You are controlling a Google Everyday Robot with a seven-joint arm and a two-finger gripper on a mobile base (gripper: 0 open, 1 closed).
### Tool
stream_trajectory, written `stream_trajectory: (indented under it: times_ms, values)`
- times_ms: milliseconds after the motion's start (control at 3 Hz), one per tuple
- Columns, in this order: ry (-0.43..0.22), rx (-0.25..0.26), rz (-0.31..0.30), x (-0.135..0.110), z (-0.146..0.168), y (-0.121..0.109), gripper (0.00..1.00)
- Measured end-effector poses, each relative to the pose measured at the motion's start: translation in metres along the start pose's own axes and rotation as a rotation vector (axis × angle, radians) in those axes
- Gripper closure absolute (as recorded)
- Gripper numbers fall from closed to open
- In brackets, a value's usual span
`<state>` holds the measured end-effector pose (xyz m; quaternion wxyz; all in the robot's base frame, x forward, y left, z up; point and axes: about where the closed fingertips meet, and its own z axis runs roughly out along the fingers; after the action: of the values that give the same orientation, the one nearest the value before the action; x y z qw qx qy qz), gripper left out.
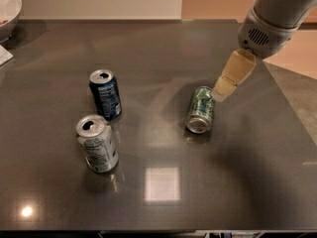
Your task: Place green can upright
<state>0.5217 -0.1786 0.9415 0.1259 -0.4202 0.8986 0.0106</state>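
Observation:
The green can point(200, 109) lies on its side on the dark table point(163, 53), right of centre, with its silver end facing the front edge. My gripper point(221, 92) comes in from the upper right on a grey-white arm. Its pale tip is just right of the can's far end, close to it. I cannot tell whether it touches the can.
A dark blue can point(105, 93) stands upright left of centre. A silver-white can point(97, 143) stands upright in front of it. A white bowl point(7, 9) sits at the table's far left corner. The table's right edge runs below the arm.

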Motion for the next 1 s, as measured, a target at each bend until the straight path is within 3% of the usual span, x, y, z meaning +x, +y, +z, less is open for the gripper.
stream_trajectory:
  times_ms: [1000]
  values:
    - [0.030, 0.155, 0.339, -0.032, 0.031, 0.011, 0.00]
